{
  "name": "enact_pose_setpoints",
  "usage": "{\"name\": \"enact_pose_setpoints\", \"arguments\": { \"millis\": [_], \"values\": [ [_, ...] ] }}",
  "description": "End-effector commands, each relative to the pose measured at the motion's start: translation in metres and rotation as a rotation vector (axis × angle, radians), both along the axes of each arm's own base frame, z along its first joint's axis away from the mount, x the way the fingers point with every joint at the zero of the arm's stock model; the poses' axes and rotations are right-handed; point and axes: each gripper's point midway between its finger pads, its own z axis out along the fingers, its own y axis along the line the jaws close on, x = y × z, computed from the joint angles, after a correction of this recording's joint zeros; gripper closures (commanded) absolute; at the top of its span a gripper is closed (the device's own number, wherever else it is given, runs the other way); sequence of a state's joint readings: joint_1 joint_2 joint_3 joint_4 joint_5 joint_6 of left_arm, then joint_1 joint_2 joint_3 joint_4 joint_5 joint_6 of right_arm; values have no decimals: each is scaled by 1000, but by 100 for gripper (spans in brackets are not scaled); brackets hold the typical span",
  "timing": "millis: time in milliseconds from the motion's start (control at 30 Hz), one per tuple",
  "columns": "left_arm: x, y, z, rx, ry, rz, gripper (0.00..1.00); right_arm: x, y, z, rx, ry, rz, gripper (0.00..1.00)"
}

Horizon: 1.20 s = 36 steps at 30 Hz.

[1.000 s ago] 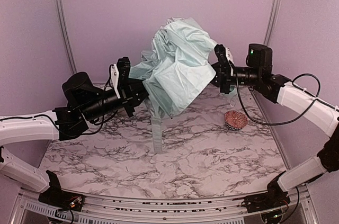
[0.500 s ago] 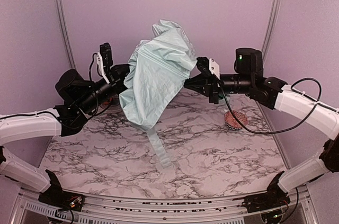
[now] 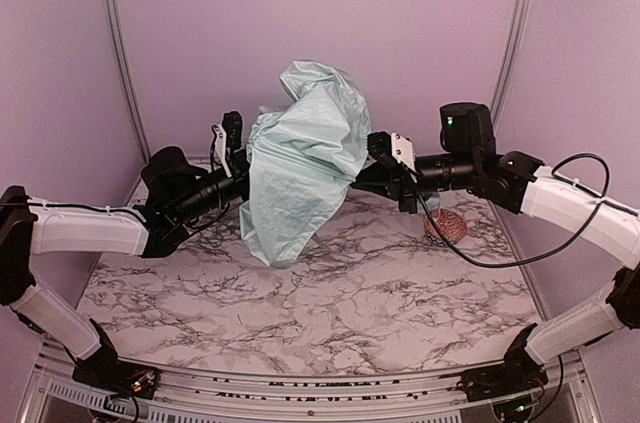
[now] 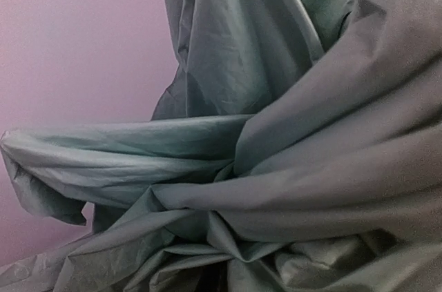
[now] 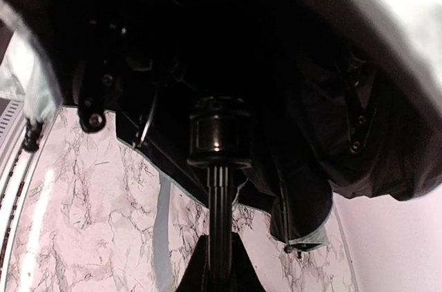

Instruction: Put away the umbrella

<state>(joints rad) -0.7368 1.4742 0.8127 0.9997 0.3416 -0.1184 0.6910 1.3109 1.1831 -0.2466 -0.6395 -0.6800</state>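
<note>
The umbrella [image 3: 305, 158] hangs in the air over the back of the table, its pale mint-green canopy crumpled and drooping to a low point. From the left, my left gripper [image 3: 243, 175] reaches into the canopy. The left wrist view is filled with gathered folds of that fabric [image 4: 276, 168], which hide the fingers. From the right, my right gripper [image 3: 362, 175] is shut on the slim black shaft [image 5: 219, 195]. The shaft runs up between the fingers of the right gripper [image 5: 219, 268] to a black collar under the dark inside of the canopy. A pale fabric strip [image 5: 161, 237] dangles below.
A pink patterned round lump [image 3: 447, 226] lies on the marble-patterned table [image 3: 330, 313] at the right, partly behind my right arm. Purple walls with metal posts [image 3: 118, 53] close in the back and sides.
The left arm has swung in toward the middle and lower. The right gripper has moved left. The canopy has bunched tighter between them, and the strip that trailed to the table has lifted off it.
</note>
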Motion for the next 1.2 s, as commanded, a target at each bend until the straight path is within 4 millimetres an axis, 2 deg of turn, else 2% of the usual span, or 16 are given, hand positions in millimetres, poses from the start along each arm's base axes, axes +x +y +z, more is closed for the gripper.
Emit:
{"name": "enact_pose_setpoints", "arguments": {
  "millis": [0,133,200,300,500,600,733,867,1033,1100,1167],
  "values": [
    [11,-3,-4,-17,25,-12,93,1,-7,31,86,2,75,100],
    [11,-4,-26,26,54,-13,81,21,-24,27,85,-4,7,100],
    [12,-3,-40,64,76,-3,59,30,-31,29,110,-1,-25,100],
    [8,0,-53,107,89,0,36,42,-41,33,147,5,-63,100],
    [-6,19,-63,179,51,37,12,58,-51,45,165,-10,-109,100],
    [-24,22,-64,210,20,-16,1,68,-55,47,159,-16,-139,100],
    [-56,20,-70,239,-1,-161,1,71,-56,54,159,-40,-148,100],
    [-73,24,-87,263,34,-225,1,73,-57,62,155,-58,-149,100],
    [-71,30,-139,368,85,-196,6,67,-53,83,171,-79,-95,100],
    [-69,27,-149,397,79,-209,11,61,-51,90,179,-75,-50,100],
    [-64,20,-151,413,57,-219,13,56,-47,97,190,-60,-2,100]
  ]
}}
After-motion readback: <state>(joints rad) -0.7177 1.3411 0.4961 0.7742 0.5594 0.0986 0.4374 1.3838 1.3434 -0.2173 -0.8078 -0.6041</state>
